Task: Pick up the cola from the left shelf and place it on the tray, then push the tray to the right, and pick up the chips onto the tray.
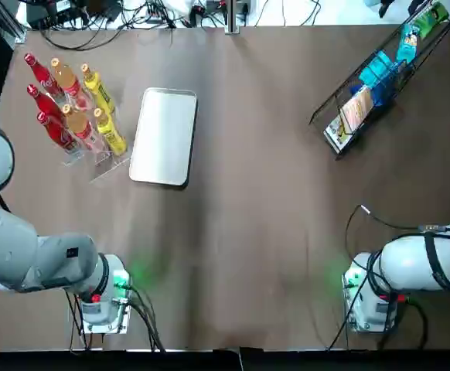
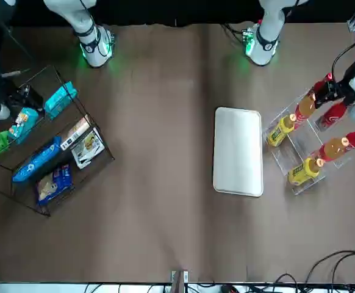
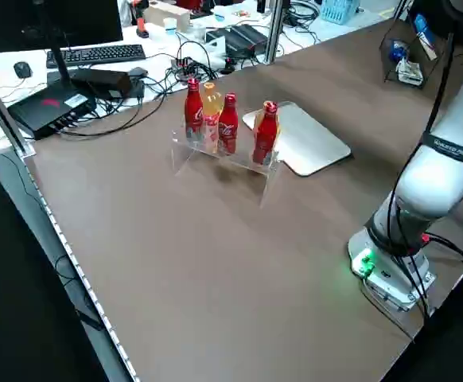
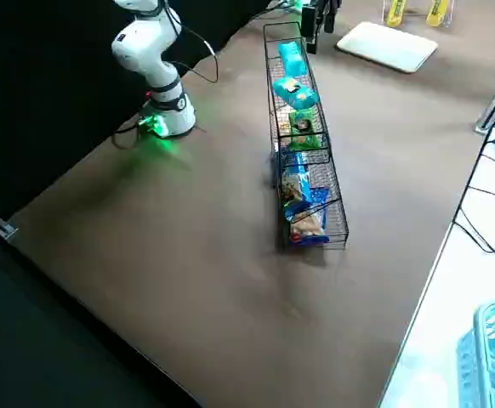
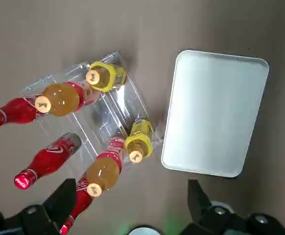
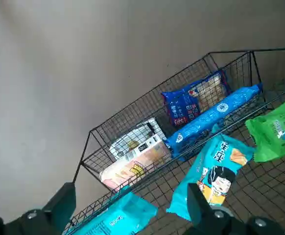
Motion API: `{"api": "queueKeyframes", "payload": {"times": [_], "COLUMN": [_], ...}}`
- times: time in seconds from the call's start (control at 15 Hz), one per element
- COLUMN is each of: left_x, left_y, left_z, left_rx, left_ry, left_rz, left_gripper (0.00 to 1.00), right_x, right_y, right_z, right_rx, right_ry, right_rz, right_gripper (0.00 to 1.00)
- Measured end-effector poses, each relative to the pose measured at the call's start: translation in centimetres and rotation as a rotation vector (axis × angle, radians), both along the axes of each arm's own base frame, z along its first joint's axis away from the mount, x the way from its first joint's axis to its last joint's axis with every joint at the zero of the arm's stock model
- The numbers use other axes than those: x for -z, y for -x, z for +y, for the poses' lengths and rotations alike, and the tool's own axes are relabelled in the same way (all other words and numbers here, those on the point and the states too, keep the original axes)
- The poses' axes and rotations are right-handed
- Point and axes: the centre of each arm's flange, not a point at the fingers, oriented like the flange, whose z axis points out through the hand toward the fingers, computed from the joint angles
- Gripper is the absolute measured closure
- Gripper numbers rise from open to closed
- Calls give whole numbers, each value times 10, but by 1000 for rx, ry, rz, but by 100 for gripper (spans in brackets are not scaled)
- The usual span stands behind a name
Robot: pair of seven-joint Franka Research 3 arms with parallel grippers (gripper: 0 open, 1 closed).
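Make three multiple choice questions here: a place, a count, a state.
1. The tray lies: A in the wire basket; B beside the bottle rack; C atop the bottles.
2. Red cola bottles in the rack: A one; B five; C three.
3. The left gripper over the bottles is: A open; B shut on a cola; C shut on the tray.
Answers: B, the tray rests on the table next to the rack; C, three red bottles show; A, its fingers stand apart, holding nothing.

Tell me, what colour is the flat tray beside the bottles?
Plain pale grey, no pattern. The tray shows best in the left wrist view.
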Motion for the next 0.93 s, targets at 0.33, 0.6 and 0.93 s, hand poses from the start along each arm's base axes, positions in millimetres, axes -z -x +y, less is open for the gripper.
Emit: {"api": "queueKeyframes", "payload": {"times": [0.33,0.6,0.93], "left_x": [3,26,60], "left_y": [1,-5,-4], "left_z": [-8,7,94], "left_rx": [16,-13,-84], "left_ry": [-2,-2,18], "left_rz": [7,69,146], "left_gripper": [0,0,0], "right_x": [2,12,42], "right_y": [1,-3,-22], "right_z": [-8,-58,-81], "right_rx": [16,102,136], "right_ry": [2,5,8], "right_rz": [14,32,46], "right_gripper": [0,1,3]}}
